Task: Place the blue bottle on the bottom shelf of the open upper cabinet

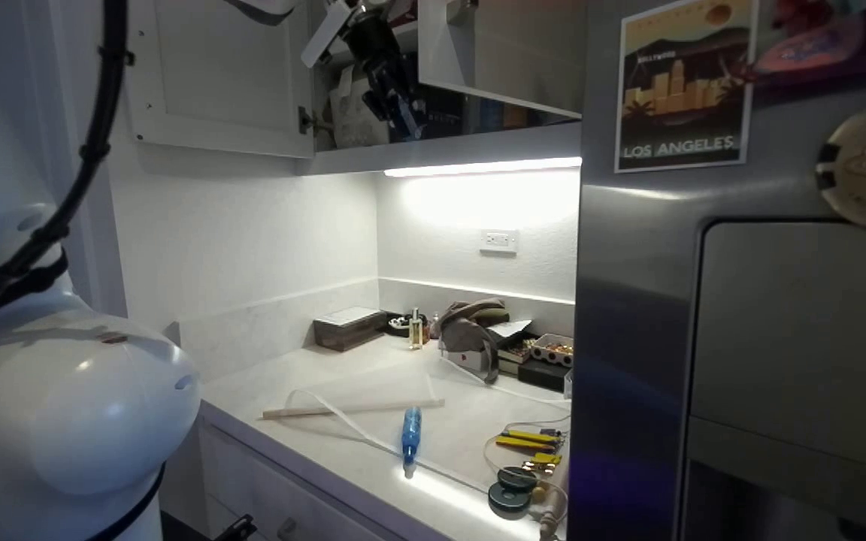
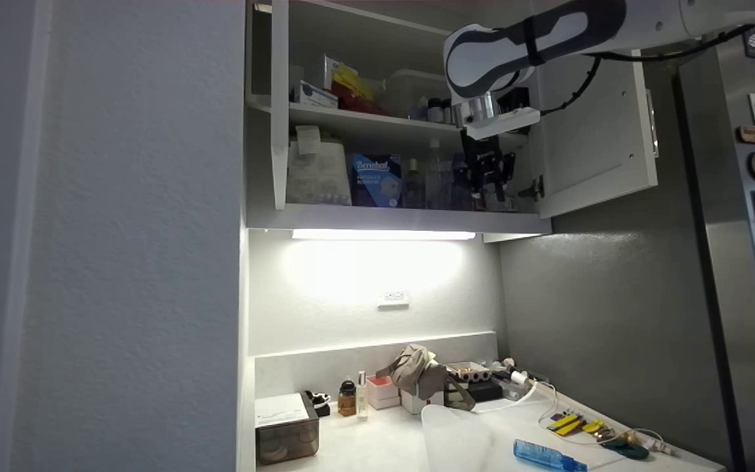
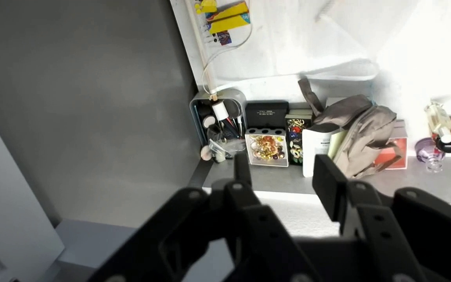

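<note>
two white doors [image 1: 222,79] of the upper cabinet [image 2: 358,36] stand swung open, and the gripper [image 2: 489,195] hangs at the opening, pointing down. its fingers [image 3: 329,186] are spread apart, with the wall [image 3: 302,215] behind the counter [image 2: 345,442] showing in the gap in the wrist view. in both exterior views the fingertips appear close above the front edge of the bottom shelf [image 2: 377,216]; whether they touch it i cannot tell.

the blue bottle [image 1: 411,432] lies on its side on the counter, well below the gripper and apart from it. near it are some yellow pieces [image 3: 230,24] and two dark green discs [image 1: 510,497]. further back are a dark box [image 1: 343,335], a slim glass bottle [image 2: 362,396] and a cloth bag [image 2: 411,372].

on the bottom shelf a blue box [image 2: 376,180] stands just beside a dark bottle [image 2: 413,186], and a light strip [image 2: 384,235] glows along the underside. the shelf above [image 2: 364,120] carries a pale bin [image 2: 412,93]. beside the counter stands the grey fridge [image 1: 640,315].
</note>
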You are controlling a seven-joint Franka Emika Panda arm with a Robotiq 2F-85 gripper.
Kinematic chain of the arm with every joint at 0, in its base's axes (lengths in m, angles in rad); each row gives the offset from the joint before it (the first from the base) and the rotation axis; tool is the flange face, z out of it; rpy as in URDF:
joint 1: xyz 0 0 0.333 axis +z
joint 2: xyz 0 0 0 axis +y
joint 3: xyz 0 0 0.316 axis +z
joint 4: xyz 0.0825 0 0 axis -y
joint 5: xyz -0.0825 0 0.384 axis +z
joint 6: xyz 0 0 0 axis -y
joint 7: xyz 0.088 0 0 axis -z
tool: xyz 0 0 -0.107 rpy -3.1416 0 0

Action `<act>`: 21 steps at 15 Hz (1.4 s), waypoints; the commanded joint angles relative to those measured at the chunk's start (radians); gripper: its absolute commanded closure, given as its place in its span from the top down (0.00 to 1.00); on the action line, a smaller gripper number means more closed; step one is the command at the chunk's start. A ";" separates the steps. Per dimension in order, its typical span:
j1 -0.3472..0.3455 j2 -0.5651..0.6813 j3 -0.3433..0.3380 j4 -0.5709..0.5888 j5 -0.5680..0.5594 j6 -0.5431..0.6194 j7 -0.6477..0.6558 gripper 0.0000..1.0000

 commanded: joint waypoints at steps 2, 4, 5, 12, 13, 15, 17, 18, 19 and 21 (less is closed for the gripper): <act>0.007 -0.119 0.003 -0.173 0.051 0.007 0.015 0.86; 0.007 -0.149 0.007 -0.236 0.071 0.011 0.025 0.99; 0.007 -0.161 0.009 -0.264 0.081 0.016 0.029 1.00; 0.010 -0.214 0.016 -0.453 0.176 0.123 0.050 1.00; 0.010 -0.220 0.016 -0.482 0.181 0.154 0.048 1.00; 0.013 -0.224 0.011 -0.533 0.195 0.212 0.025 1.00; 0.018 -0.229 0.004 -0.580 0.206 0.262 -0.007 1.00; 0.020 -0.231 0.002 -0.603 0.204 0.288 -0.020 1.00; 0.024 -0.234 -0.002 -0.627 0.203 0.312 -0.041 1.00; 0.031 -0.241 -0.015 -0.671 0.200 0.354 -0.106 1.00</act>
